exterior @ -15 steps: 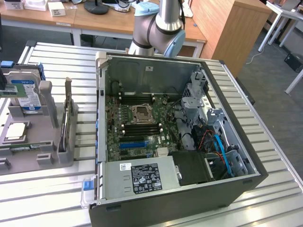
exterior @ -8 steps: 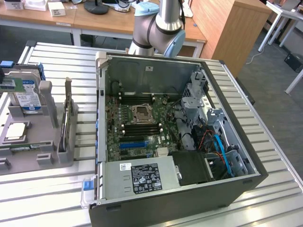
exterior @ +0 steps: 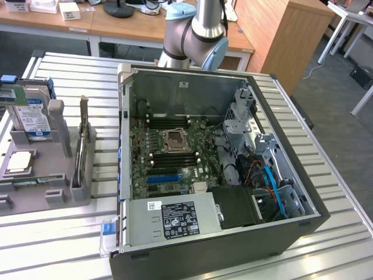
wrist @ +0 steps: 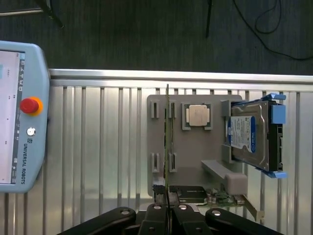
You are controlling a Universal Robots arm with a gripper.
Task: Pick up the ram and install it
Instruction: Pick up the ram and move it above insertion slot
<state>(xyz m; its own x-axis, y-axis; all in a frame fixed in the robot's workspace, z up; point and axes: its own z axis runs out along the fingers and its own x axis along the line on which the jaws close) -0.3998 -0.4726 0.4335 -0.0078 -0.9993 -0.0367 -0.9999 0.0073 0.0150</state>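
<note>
A bench (exterior: 64,239) of pale metal slats with dark grooves between them fills the foreground, and soft, even light gives the slats a dull sheen. Beyond its far edge in the exterior view stands a light wooden desk (exterior: 128,26) on white legs. Small white boxes (exterior: 69,10) and a black round stand base (exterior: 119,8) sit on its top. Off the bench's far corner at the exterior view's right stands a wooden cabinet (exterior: 280,41). Past that corner the floor (exterior: 335,93) is dark grey carpet, with a white table (exterior: 349,13) standing on it. In the wrist view the dark floor lies beyond the bench's railed edge, crossed by black cables (wrist: 209,19).
</note>
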